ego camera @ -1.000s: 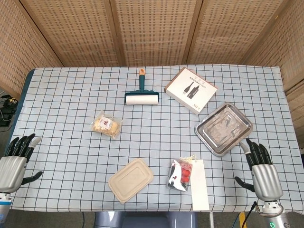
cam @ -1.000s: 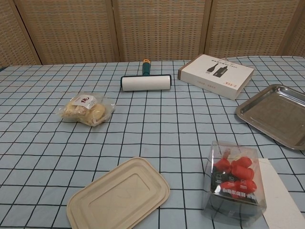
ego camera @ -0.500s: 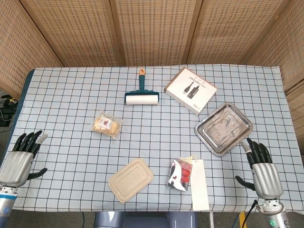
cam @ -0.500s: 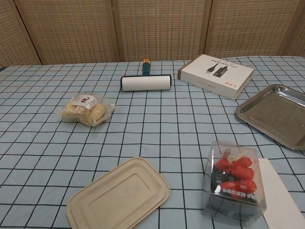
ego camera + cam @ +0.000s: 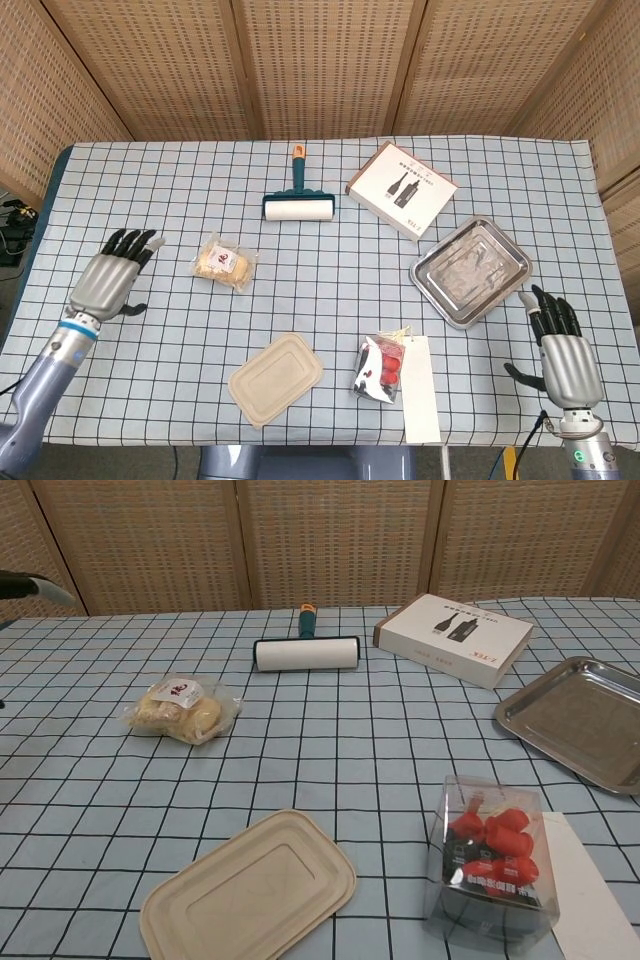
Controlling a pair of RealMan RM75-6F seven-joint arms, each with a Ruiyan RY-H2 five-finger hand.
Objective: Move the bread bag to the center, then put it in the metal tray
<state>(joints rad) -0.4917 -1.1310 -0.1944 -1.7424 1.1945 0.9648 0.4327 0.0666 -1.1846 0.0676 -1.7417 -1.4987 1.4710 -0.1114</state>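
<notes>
Checked tablecloth (image 5: 150, 190), bread bag (image 5: 224, 262) near left hand (image 5: 108, 279)

The left hand (image 5: 108, 278) has swung up from the table's near left edge toward the bread bag (image 5: 224, 262), fingers spread, now near it. The right hand (image 5: 563, 352) slid slightly back.

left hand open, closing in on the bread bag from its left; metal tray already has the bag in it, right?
Not quite. The metal tray is empty. The bread bag lies on the checked cloth, well left of the tray, untouched; the head view shows this plainly. The rest holds: the left hand is open, holds nothing, and sits left of the bag.
</notes>
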